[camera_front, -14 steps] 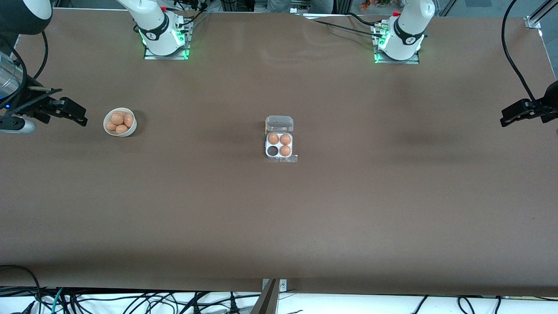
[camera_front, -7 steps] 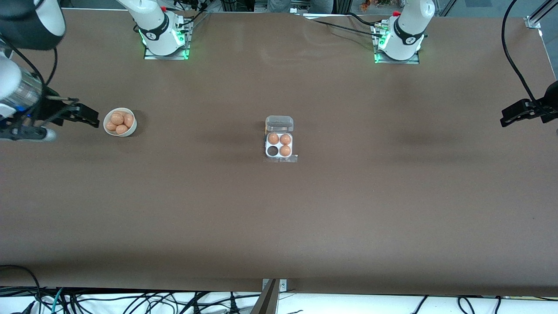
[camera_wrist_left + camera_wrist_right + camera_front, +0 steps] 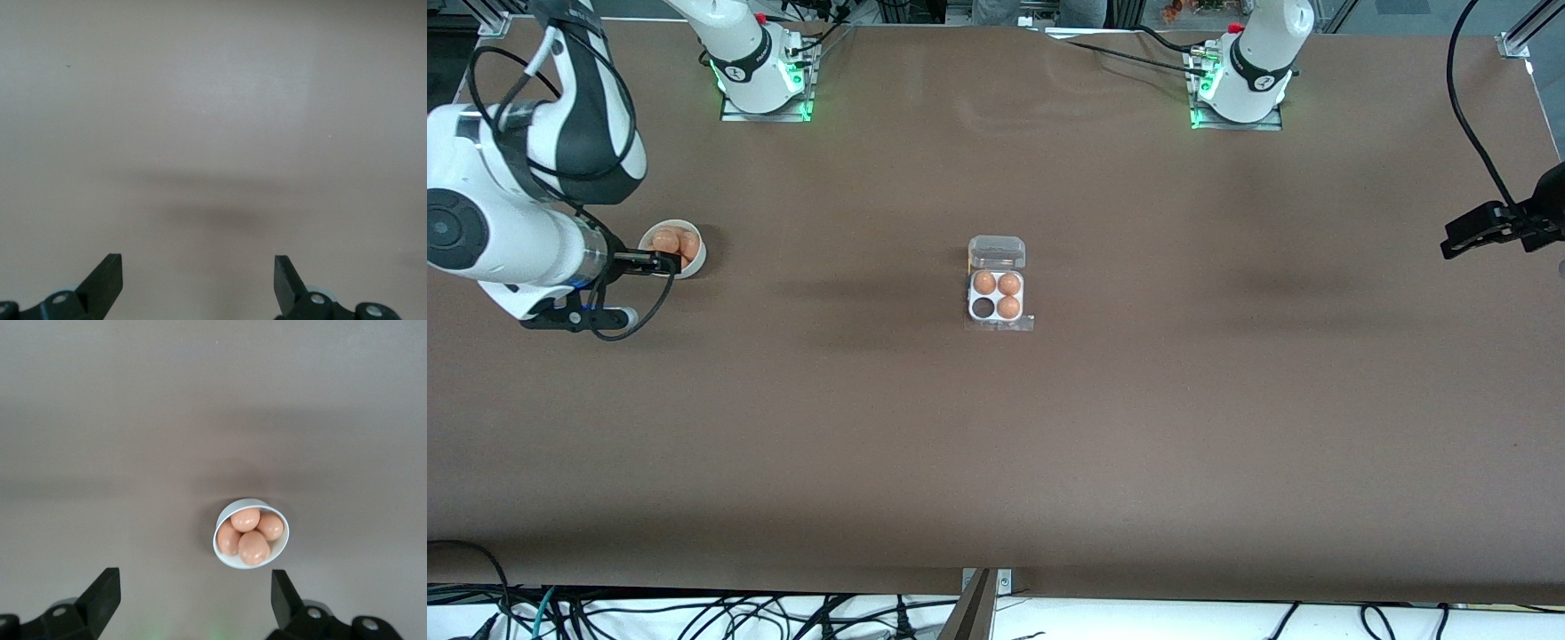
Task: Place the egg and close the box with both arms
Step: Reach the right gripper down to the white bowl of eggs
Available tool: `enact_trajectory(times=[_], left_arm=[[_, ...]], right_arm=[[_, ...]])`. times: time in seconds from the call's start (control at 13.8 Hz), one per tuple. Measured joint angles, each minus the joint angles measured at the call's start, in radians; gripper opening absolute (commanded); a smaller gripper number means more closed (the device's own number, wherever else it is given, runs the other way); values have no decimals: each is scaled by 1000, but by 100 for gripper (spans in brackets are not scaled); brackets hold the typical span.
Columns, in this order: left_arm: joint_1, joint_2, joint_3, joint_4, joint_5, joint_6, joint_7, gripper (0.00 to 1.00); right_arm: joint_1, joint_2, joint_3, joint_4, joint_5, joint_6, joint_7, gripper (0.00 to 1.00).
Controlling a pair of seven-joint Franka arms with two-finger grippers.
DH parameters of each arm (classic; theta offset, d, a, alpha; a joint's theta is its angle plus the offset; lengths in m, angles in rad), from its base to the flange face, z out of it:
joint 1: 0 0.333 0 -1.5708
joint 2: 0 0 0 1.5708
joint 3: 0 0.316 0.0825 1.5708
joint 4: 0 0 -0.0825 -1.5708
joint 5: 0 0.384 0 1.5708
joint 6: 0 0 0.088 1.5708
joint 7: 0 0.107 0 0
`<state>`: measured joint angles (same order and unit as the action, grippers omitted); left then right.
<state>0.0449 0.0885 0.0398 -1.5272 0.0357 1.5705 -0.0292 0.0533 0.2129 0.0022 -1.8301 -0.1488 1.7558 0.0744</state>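
The box [image 3: 996,308] is a white four-cell tray in the middle of the table, with its clear lid [image 3: 997,252] open and lying flat. Three cells hold brown eggs [image 3: 1008,284]; one cell [image 3: 983,308] is empty. A white bowl [image 3: 699,258] of several brown eggs [image 3: 667,240] stands toward the right arm's end. My right gripper [image 3: 662,261] is open and empty, up over the bowl's edge. The right wrist view shows the bowl [image 3: 227,510] and its eggs [image 3: 253,547] just ahead of the open right gripper [image 3: 193,597]. My left gripper [image 3: 1460,238] is open and empty and waits over bare table.
The brown table [image 3: 1138,427] stretches wide around the box. The arm bases [image 3: 765,84] stand along the table's edge farthest from the front camera. The left wrist view shows only bare table under the open left gripper [image 3: 198,279].
My right arm has swung in from the table's end, bringing its gripper from beside the bowl to over its edge. The left gripper has barely moved.
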Motion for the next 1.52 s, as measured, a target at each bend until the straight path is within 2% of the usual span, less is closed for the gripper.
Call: enact_trajectory(times=[0.22, 0.43, 0.65, 1.01, 1.52], left_arm=[[0, 0, 0, 0, -2, 0, 0, 100], [0, 0, 0, 0, -2, 0, 0, 100], [1, 0, 0, 0, -2, 0, 0, 100], [3, 0, 0, 0, -2, 0, 0, 100], [4, 0, 0, 0, -2, 0, 0, 100]], right_arm=[[0, -73, -7, -208, -23, 208, 0, 100], [-1, -142, -42, -417, -49, 412, 1, 100], [-2, -157, -87, -529, -81, 528, 0, 100], [-4, -143, -148, -605, -133, 555, -1, 100], [-4, -87, -150, -608, -134, 554, -1, 99]])
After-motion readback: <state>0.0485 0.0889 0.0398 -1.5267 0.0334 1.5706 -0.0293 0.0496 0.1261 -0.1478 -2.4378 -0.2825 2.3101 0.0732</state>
